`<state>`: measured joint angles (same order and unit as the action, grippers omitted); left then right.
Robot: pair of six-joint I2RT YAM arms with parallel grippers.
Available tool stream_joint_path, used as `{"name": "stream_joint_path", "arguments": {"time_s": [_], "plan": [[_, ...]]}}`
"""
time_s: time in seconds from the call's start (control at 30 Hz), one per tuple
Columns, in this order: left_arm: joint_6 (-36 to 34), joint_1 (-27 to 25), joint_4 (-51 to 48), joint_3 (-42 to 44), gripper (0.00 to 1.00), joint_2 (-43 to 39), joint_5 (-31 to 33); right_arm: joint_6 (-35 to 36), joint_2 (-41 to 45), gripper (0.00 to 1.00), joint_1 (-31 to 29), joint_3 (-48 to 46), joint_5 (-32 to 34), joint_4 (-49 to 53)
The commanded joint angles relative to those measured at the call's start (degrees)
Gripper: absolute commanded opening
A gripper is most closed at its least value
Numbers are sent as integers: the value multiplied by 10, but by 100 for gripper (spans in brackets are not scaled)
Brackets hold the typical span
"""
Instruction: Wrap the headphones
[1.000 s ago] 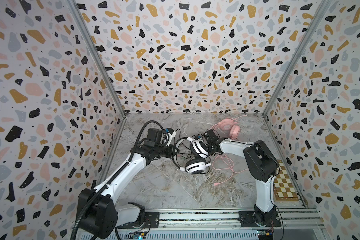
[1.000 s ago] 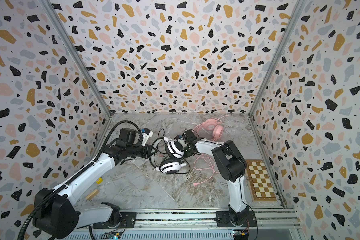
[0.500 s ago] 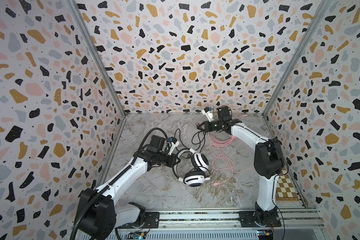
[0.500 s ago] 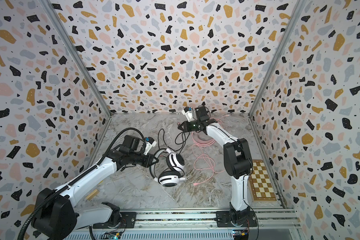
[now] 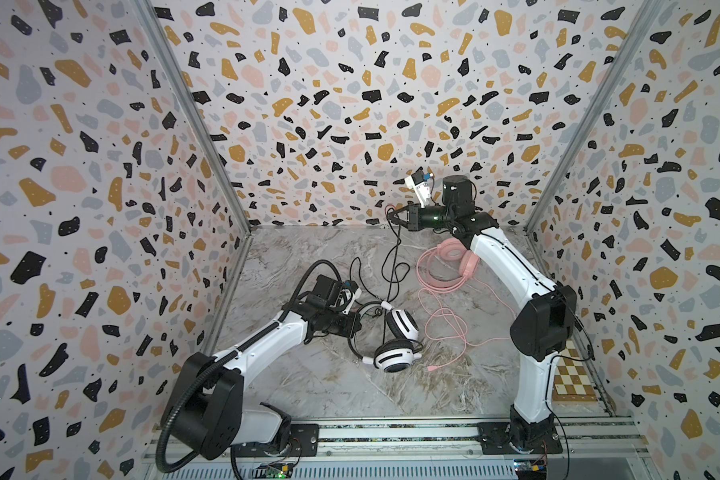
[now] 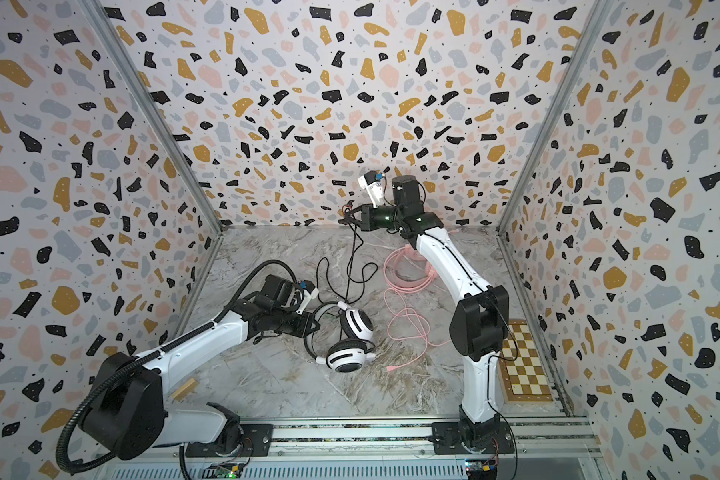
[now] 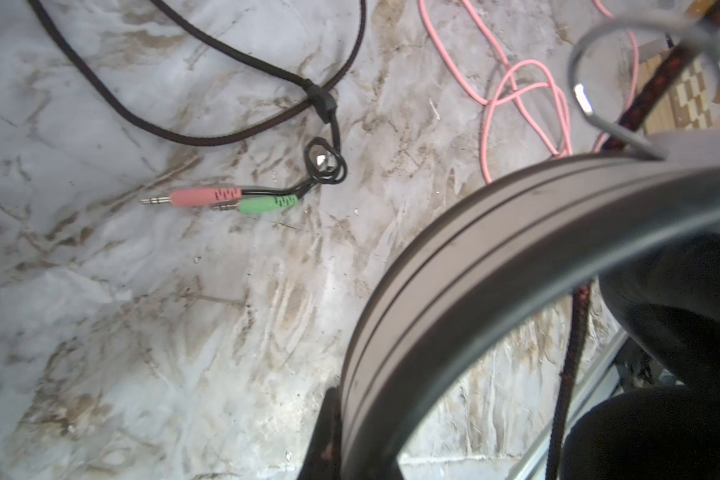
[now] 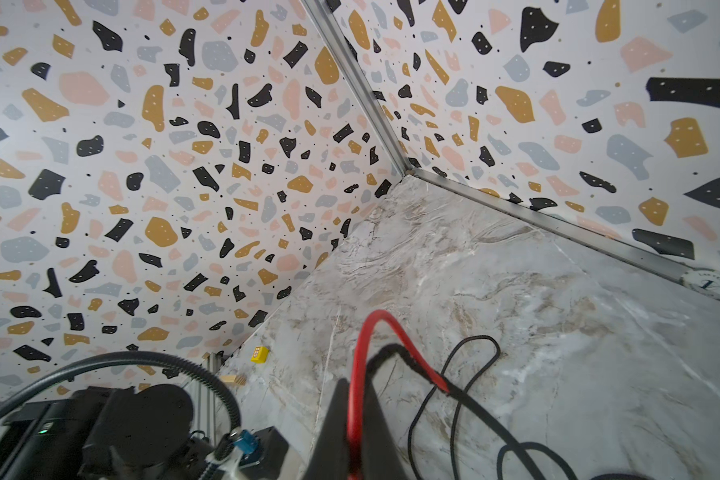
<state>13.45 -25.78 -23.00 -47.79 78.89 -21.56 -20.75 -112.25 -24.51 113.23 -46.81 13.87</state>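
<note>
Since a second ago, when both tools sat close together at the white headset (image 5: 393, 360) mid-bench, the pair has split apart.

Left tool (image 5: 352, 325): pinched on the headset's black band (image 7: 474, 257), low over the bench (image 5: 391, 399). It has drawn back toward the front rail. A slight shift to the right and toward the front over the last half second.

White headset: came along with it and now lies nearer the front than a second ago. Two ear cups close together, band arching toward the left tool.

Black cable (image 5: 395, 257): earlier bunched beside the headset, now drawn out. It climbs in loose loops from the headset up to the right tool (image 5: 393, 216). Pink plug (image 7: 196, 197) and green plug (image 7: 267, 205) lie side by side on the bench, seen from the left wrist.

Right tool: pressed together on the black cable; the right wrist view shows a red stretch of it between the fingers (image 8: 333, 415). A second ago the tool was down at the headset. Now it is raised well above the bench, close by the back wall, higher than half a second ago.

Pink headset (image 5: 454, 253): back right of the bench, partly under the right arm, unmoved. Pink cable (image 5: 445, 320) sprawls in loops toward the front, same as before.

Checkerboard (image 5: 570, 378): flat by the right wall, unchanged.
</note>
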Motion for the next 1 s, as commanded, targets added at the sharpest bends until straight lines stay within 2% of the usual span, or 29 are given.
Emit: {"name": "stream_joint_path", "arguments": {"time_s": [0.0,0.23,0.43,0.57,0.7,0.83,0.97], "plan": [[23,-2,-2,-12,0,21,41,-16,87,8,-12,-29,-13,-43],[64,2,1,-21,0,55,128,-62,198,9,-27,-208,-26,-172],[118,36,37,-30,0,65,155,-84,281,11,-45,-336,-6,-262],[142,54,60,-28,0,41,168,-69,319,11,-44,-387,43,-264],[172,73,83,-13,0,-4,210,-90,354,11,-57,-444,57,-314],[186,86,100,-4,0,-37,227,-54,367,11,-97,-460,111,-297],[195,90,108,7,0,-59,253,-43,377,11,-97,-473,147,-288]]}}
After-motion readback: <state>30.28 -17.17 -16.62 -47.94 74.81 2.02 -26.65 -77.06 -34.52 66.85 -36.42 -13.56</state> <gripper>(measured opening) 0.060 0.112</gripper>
